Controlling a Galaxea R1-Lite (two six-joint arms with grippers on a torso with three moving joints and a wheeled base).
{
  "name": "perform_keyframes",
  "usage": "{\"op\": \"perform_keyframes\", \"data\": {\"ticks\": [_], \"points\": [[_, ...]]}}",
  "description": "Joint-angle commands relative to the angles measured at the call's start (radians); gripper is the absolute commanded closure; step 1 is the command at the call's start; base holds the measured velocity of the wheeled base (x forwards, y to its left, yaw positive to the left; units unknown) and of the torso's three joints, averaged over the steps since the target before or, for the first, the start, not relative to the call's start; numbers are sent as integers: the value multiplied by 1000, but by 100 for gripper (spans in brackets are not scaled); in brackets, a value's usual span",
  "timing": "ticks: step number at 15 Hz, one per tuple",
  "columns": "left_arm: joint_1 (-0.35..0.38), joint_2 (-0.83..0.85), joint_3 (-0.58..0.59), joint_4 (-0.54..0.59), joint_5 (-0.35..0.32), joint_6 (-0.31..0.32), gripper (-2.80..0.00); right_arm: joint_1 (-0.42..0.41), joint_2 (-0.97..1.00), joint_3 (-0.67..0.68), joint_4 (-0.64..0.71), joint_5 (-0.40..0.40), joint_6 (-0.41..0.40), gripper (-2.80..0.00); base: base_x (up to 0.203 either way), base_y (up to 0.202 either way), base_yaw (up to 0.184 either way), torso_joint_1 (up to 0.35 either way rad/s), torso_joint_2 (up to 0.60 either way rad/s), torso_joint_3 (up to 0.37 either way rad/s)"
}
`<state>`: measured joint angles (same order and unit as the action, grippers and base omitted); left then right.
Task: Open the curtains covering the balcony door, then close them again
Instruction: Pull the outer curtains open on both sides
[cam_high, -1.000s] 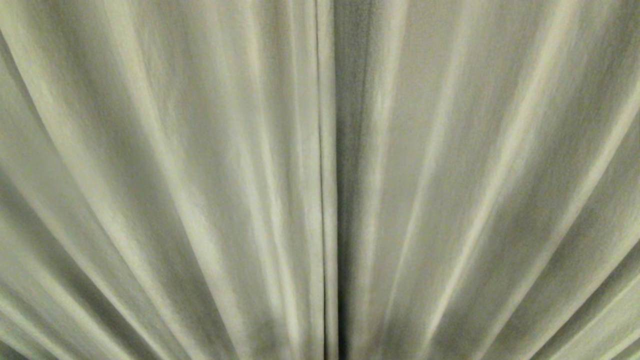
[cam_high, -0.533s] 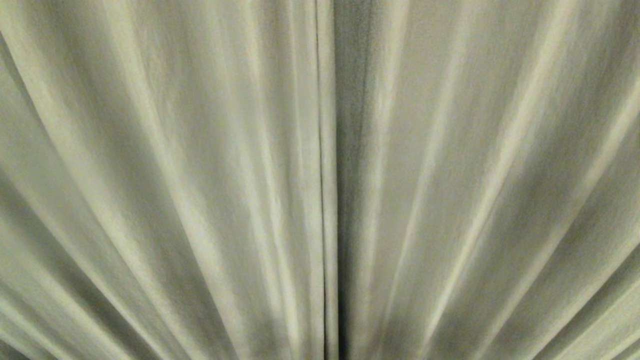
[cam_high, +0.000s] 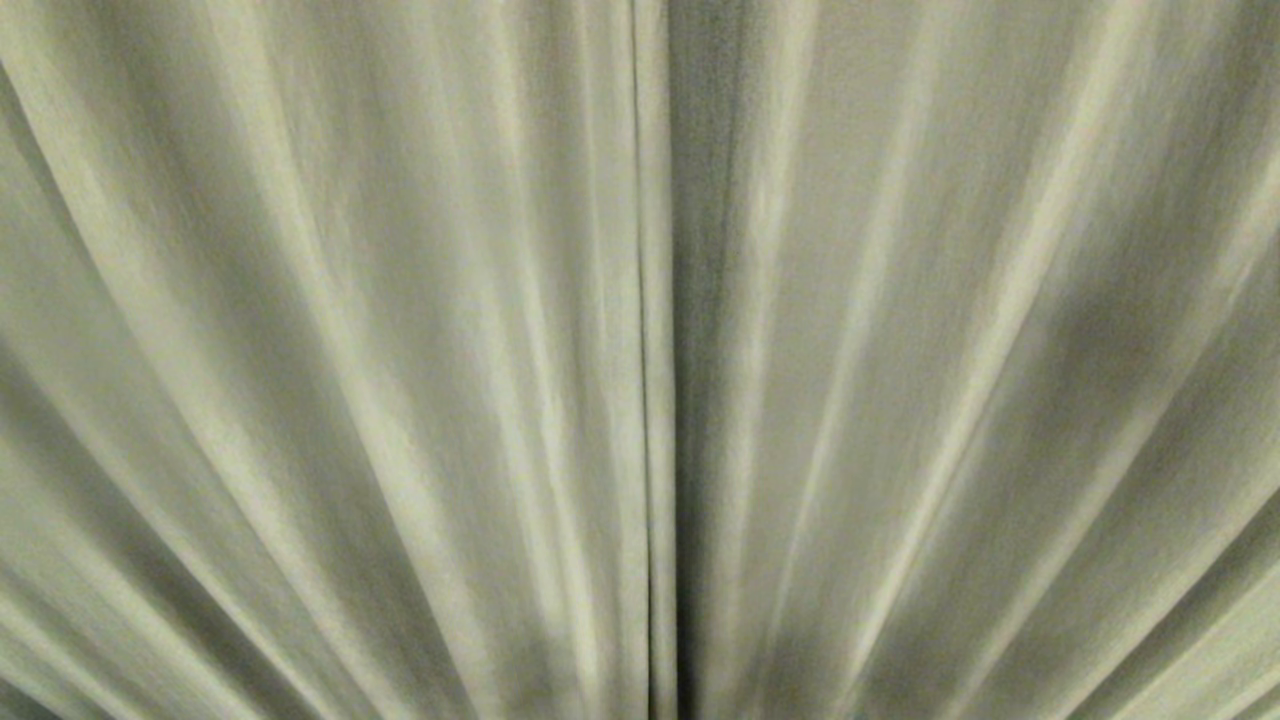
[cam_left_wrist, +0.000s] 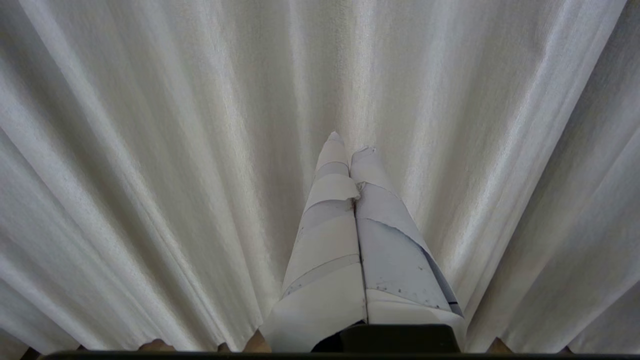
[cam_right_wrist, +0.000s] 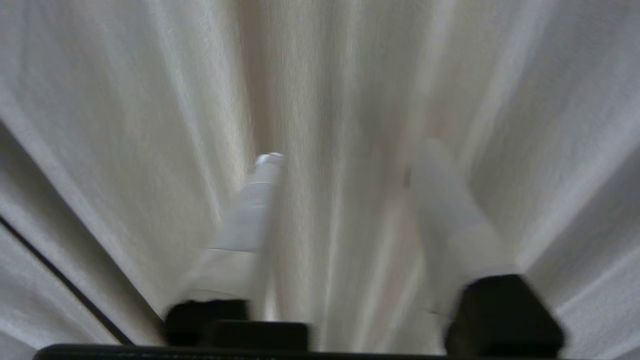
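We are facing the curtains (cam_high: 400, 360), cream-white pleated fabric that fills the head view from edge to edge. A thin dark vertical seam (cam_high: 640, 400) runs down the middle, where the two panels meet. We take that seam as our landmark. The panels are drawn fully together along it, so the balcony door is hidden behind them and cannot be seen at all. We judge that the opening step has not yet begun.

Neither arm shows in the head view. In the left wrist view, our left hand (cam_left_wrist: 350, 145) points at the fabric with its two white-wrapped fingers pressed together, holding nothing. It seems parked, away from the seam.

In the right wrist view, our right hand (cam_right_wrist: 347, 160) is close against the pleats, its fingers (cam_right_wrist: 260, 200) standing apart with a fold of curtain lying between them but not yet pinched. A dark line at the edge of that view may be the seam, though we cannot be sure. We judge the hand is spread this way to take hold of a panel edge and draw it aside.

Compared with a second ago, the head view is practically unchanged: the seam sits in the same place and the pleats hang the same way.
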<state>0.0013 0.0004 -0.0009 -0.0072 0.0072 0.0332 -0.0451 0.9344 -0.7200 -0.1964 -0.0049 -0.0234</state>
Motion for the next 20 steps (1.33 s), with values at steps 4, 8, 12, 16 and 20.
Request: {"op": "perform_keyframes", "data": {"ticks": [4,8,12,16,20], "points": [[0,0,1,0,0,1,0,2,110,-48,-12,5,2,-280,0,0,0,0,0,0],[0,0,0,0,0,1,0,5,109,-33,-15,35,-3,-280,0,0,0,0,0,0],[0,0,0,0,0,1,0,11,91,-38,-17,118,-3,-280,0,0,0,0,0,0],[0,0,-1,0,0,1,0,22,79,-30,-15,157,-14,-280,0,0,0,0,0,0],[0,0,1,0,0,1,0,67,74,-25,-14,157,-55,-280,0,0,0,0,0,0]]}}
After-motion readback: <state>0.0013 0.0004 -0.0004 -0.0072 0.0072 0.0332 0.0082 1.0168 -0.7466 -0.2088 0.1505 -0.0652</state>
